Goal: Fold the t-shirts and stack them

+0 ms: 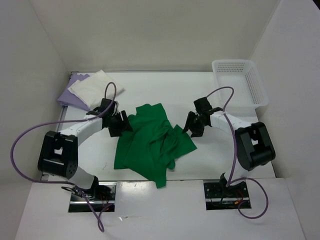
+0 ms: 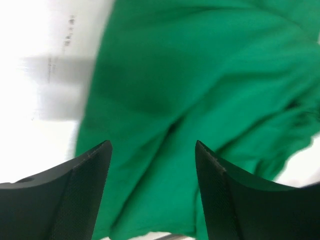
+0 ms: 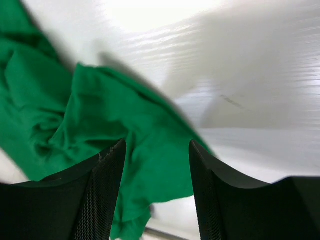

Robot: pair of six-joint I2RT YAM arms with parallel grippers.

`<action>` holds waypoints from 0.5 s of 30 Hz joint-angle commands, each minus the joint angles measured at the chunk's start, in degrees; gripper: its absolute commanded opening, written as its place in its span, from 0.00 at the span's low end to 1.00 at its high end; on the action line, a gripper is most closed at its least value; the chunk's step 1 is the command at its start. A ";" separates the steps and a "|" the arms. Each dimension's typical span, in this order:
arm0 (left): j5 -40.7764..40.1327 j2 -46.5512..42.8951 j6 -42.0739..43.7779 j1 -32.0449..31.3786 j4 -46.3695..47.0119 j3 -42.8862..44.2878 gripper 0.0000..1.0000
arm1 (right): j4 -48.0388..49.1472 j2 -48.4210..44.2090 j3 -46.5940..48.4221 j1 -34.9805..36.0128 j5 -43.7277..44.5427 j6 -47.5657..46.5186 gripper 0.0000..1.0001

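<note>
The bright green t-shirt (image 1: 152,142) lies crumpled and partly spread in the middle of the table; it fills the left wrist view (image 2: 200,90) and the left part of the right wrist view (image 3: 100,125). The cream white t-shirt (image 1: 95,87) lies folded on the lavender purple t-shirt (image 1: 66,97) at the back left. My left gripper (image 1: 124,125) is open and empty, just above the green shirt's left edge (image 2: 153,147). My right gripper (image 1: 191,127) is open and empty above the shirt's right edge (image 3: 156,145).
A white plastic mesh basket (image 1: 239,85) stands at the back right corner. White walls enclose the table on three sides. Purple cables loop from both arms.
</note>
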 commanded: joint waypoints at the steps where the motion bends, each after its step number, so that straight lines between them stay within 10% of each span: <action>1: -1.04 4.48 0.95 -0.56 0.88 0.06 0.72 | -0.86 -0.49 -0.23 -0.20 8.33 1.65 0.59; 8: -0.15 13.88 0.95 -2.93 4.58 5.75 0.25 | -0.16 1.70 -2.35 -0.20 6.35 3.41 0.55; 15: -3.13 25.65 1.66 -2.93 5.11 25.42 0.13 | 3.18 1.97 -4.71 -0.20 -4.04 4.03 0.42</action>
